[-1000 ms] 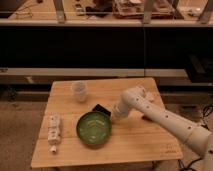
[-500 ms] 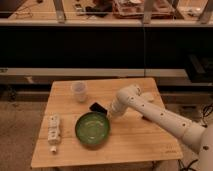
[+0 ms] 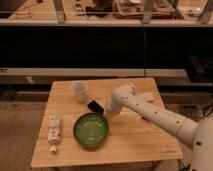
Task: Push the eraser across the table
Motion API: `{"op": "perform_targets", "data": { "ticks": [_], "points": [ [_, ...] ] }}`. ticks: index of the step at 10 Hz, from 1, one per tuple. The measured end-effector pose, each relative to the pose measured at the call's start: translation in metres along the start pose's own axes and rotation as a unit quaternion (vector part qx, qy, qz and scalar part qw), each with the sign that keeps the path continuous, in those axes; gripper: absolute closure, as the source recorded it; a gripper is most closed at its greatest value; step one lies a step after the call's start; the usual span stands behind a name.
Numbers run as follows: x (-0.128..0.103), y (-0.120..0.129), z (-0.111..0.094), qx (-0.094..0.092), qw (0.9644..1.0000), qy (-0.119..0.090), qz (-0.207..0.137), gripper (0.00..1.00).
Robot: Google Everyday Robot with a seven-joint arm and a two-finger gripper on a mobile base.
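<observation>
Reaching down beside the green bowl [image 3: 91, 130], the gripper [image 3: 107, 112] sits at the bowl's upper right rim, touching or nearly touching the eraser [image 3: 95, 106] — whether it is spread or closed I cannot tell. The eraser lies just above the bowl, below the white cup [image 3: 78, 90], with bare table [image 3: 135, 140] right of the bowl. Small white blocks [image 3: 53, 131] left of the bowl are hard to make out — the arm's base is cut off.

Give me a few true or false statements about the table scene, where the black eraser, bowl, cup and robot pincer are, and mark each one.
1. The flat black rectangular eraser lies between the white cup and the round green bowl. True.
2. The pincer is beside the eraser. True.
3. The eraser lies inside the bowl. False: it rests on the light wooden table.
4. The cup lies tipped over. False: upright.
</observation>
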Motion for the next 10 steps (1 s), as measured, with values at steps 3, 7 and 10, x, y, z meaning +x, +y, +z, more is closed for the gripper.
{"op": "perform_targets", "data": {
  "ticks": [3, 7, 10],
  "points": [
    [0.012, -0.006, 0.007, -0.003, 0.9999, 0.013, -0.006, 1.0],
    [0.026, -0.026, 0.014, -0.009, 0.9992, 0.032, -0.022, 1.0],
    [0.032, -0.034, 0.02, -0.015, 0.9983, 0.046, -0.034, 1.0]
  ]
}}
